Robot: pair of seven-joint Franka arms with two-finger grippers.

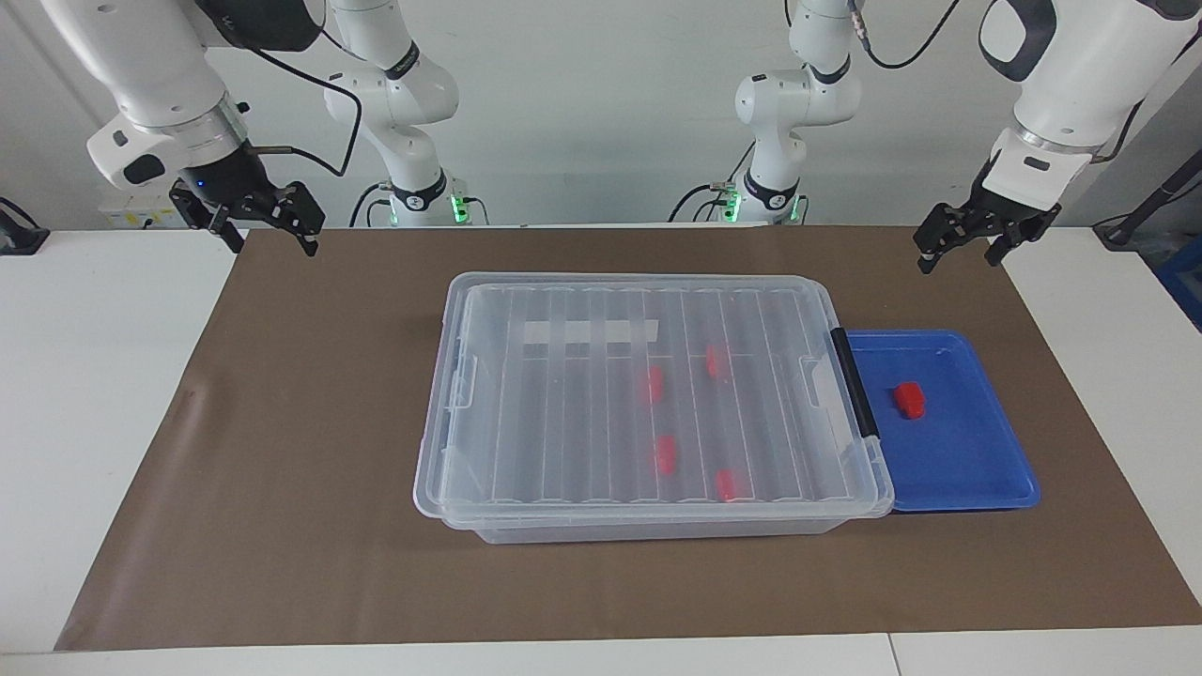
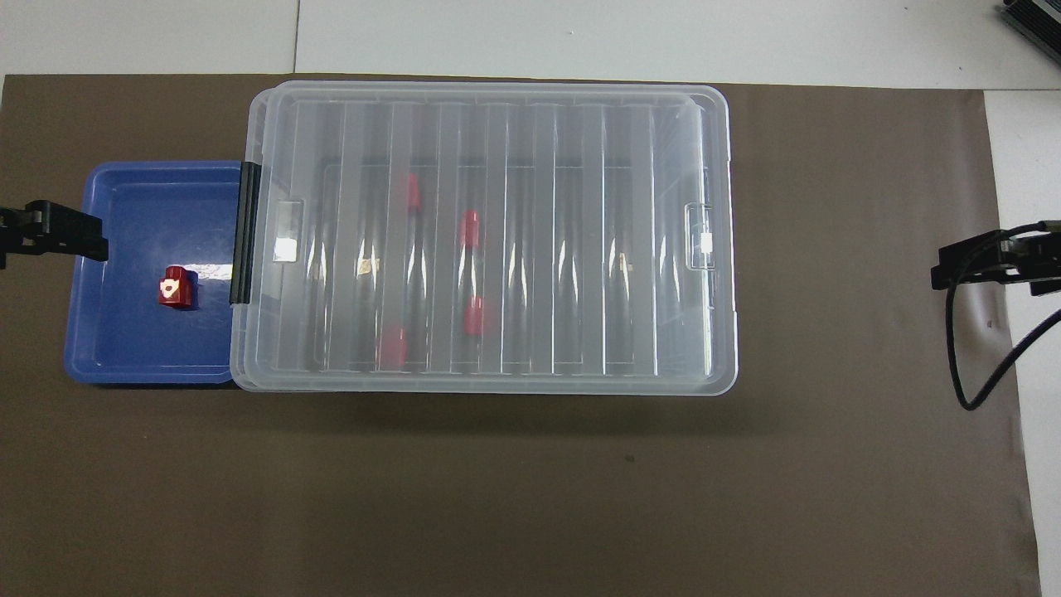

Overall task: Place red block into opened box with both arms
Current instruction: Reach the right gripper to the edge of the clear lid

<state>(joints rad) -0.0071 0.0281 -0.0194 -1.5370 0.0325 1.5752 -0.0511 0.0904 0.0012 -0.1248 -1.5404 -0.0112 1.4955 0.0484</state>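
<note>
Brown mat (image 1: 282,422), one lidded box (image 1: 648,394), seemingly five red blocks (image 1: 909,400).

Red block (image 1: 909,399) on blue tray (image 1: 977,469) beside lidded clear box (image 1: 648,404).

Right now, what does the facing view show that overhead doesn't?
Facing only: both arms' lower parts, the left gripper and right gripper open and raised at the mat's two ends, and two slimmer arms at the back.
Overhead only: a pale mark on top of the red block.
Both: the box with its lid on, four red blocks inside, and one block in the blue tray.
</note>
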